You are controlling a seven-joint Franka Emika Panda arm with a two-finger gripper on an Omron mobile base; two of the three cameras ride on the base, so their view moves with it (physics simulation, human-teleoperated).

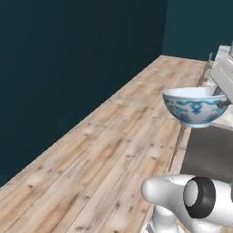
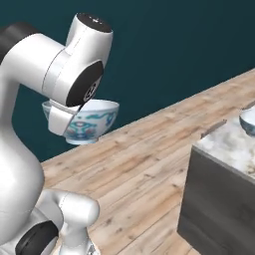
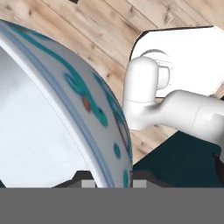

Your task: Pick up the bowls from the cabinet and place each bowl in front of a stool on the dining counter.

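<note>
My gripper (image 3: 113, 181) is shut on the rim of a white bowl (image 1: 193, 105) with blue-teal and red patterns, holding it upright in the air over the wooden floor. In the right base view this bowl (image 2: 87, 122) hangs behind the white hand. Close up, the bowl (image 3: 57, 105) has its wall pinched between the two dark fingertips (image 3: 140, 183). The dining counter (image 2: 224, 144) stands to the right, its marble top above dark panel sides. A second bowl (image 2: 248, 120) rests on that top at the frame's right edge. The cabinet and the stools are out of view.
Light wooden floor (image 1: 104, 154) stretches ahead along a dark teal wall (image 1: 68, 59). The dining counter's dark side (image 1: 207, 154) lies just below and behind the held bowl. The robot's own white base sits below the hand.
</note>
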